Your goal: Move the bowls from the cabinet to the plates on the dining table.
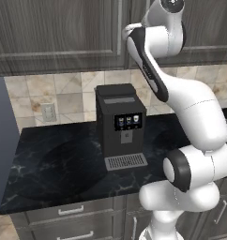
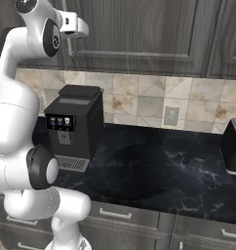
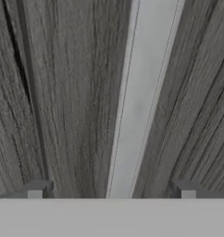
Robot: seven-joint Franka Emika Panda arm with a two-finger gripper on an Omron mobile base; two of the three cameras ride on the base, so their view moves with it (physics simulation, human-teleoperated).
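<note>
While the cabinet (image 3: pixel 63 92) door hides its contents, the spread gripper (image 3: pixel 111 189) straddles its handle (image 3: pixel 141 102).

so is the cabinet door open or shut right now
Shut. The cabinet doors sit flush, and the open gripper straddles the metal handle without closing on it.

Matt wood-grain cabinet (image 1: pixel 54 33), brushed metal handle (image 3: pixel 141 102), glossy marble worktop (image 2: pixel 159 171)

One coffee machine (image 1: pixel 121 125), one wall socket (image 2: pixel 170 116), several cabinet and drawer handles.
</note>
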